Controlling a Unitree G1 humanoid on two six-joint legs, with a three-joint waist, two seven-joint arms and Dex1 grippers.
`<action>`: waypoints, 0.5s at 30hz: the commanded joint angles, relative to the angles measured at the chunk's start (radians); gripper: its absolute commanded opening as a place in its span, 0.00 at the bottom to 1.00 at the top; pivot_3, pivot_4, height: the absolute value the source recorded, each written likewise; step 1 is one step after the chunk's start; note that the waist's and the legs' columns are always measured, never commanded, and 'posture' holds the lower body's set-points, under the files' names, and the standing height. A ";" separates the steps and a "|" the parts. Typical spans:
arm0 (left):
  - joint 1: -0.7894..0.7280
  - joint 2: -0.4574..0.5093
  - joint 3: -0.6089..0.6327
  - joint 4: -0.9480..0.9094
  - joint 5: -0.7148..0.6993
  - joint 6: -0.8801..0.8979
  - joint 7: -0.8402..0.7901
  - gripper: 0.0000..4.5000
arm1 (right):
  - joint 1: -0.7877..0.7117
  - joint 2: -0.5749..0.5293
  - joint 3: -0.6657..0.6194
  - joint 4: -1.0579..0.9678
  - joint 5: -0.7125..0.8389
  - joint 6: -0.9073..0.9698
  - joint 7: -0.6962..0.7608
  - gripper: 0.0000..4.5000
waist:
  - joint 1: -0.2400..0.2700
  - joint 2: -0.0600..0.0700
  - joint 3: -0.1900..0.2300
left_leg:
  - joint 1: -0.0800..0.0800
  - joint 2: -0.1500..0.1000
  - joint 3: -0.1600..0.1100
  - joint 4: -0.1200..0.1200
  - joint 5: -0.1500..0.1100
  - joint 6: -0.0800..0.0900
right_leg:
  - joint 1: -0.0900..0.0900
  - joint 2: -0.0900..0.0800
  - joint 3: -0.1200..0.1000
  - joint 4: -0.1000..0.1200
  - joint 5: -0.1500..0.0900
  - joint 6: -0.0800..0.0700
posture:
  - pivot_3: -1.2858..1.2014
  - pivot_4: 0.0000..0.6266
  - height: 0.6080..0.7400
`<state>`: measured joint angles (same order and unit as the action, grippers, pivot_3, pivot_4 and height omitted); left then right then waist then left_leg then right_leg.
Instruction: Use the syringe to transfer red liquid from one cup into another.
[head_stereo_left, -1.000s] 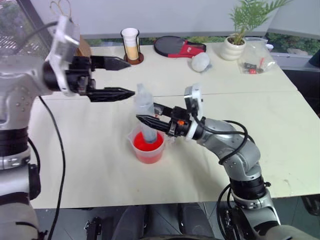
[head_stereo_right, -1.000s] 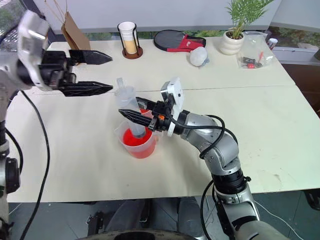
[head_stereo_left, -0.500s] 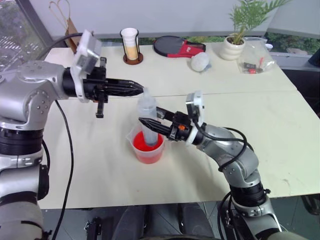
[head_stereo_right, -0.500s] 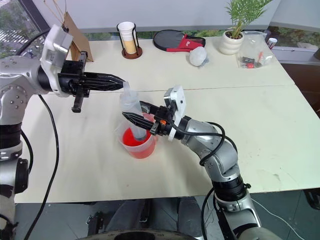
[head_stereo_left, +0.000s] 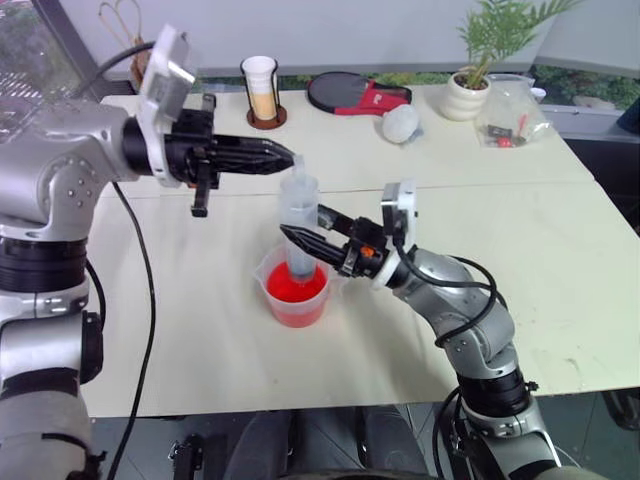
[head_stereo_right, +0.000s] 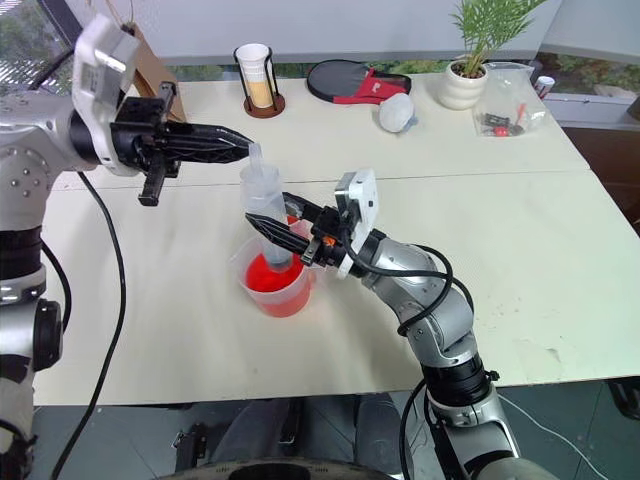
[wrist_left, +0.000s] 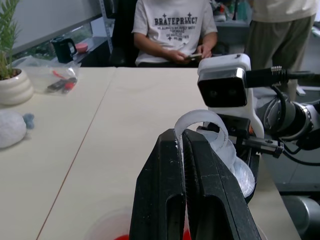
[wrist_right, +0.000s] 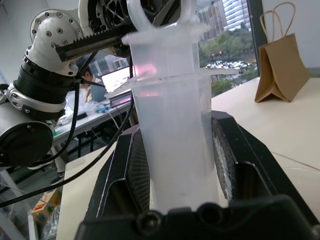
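The syringe (head_stereo_left: 298, 212) stands nearly upright with its tip down in the red liquid (head_stereo_left: 293, 291) of the wide clear beaker (head_stereo_left: 300, 310) near the table's middle. My right gripper (head_stereo_left: 303, 240) is shut on the syringe's barrel (wrist_right: 175, 145), one finger (wrist_right: 131, 175) on each side. My left gripper (head_stereo_left: 286, 158) reaches in level from the left and is shut on the white plunger's ring (wrist_left: 202, 122) at the top of the syringe. The barrel looks clear, with no red seen in it. The other cup is in plain view.
At the table's back stand a white-and-tan cup (head_stereo_left: 260, 88) on a brown coaster, a red-black paddle (head_stereo_left: 358, 94), a white lump (head_stereo_left: 401, 124), a potted plant (head_stereo_left: 468, 95) and a plastic bag (head_stereo_left: 510, 118). A brown paper bag (head_stereo_right: 150, 62) stands back left. A person (wrist_left: 172, 30) sits beyond the table.
My left gripper went from wide open to shut, moved right and took the plunger's ring. The syringe now stands more upright in the beaker. The right gripper kept its hold.
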<state>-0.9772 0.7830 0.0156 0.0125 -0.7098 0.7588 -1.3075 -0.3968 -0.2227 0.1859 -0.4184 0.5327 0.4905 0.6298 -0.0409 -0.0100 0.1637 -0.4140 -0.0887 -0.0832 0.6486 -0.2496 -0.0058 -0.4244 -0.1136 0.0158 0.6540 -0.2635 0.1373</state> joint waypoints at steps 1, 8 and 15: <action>-0.083 0.011 0.113 0.021 -0.027 -0.027 0.050 0.01 | 0.027 -0.011 0.070 -0.008 -0.008 0.029 0.027 0.31 | 0.000 0.000 0.000 | 0.000 0.000 0.000 0.000 0.000 0.000 | 0.000 0.000 0.000 0.000 0.000 0.000 | 0.52 0.24 0.99; -0.076 0.012 0.110 0.035 -0.026 -0.029 0.044 0.01 | 0.032 -0.013 0.070 -0.007 -0.021 0.023 0.022 0.31 | 0.000 0.000 0.000 | 0.000 0.000 0.000 0.000 0.000 0.000 | 0.000 0.000 0.000 0.000 0.000 0.000 | 0.52 0.24 0.99; -0.015 0.067 0.106 0.067 -0.020 -0.001 0.022 0.40 | -0.036 0.001 -0.014 -0.019 0.058 0.095 -0.012 0.31 | -0.001 0.000 0.000 | 0.000 0.000 0.000 0.000 0.000 0.000 | 0.000 0.000 0.000 0.000 0.000 0.000 | 0.52 0.24 0.99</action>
<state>-0.9840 0.8164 0.0306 0.0799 -0.7162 0.7589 -1.2999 -0.4172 -0.2225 0.1839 -0.4150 0.5555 0.5508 0.6225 -0.0419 -0.0100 0.1637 -0.4139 -0.0885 -0.0833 0.6483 -0.2495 -0.0058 -0.4246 -0.1134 0.0159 0.6541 -0.2635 0.1373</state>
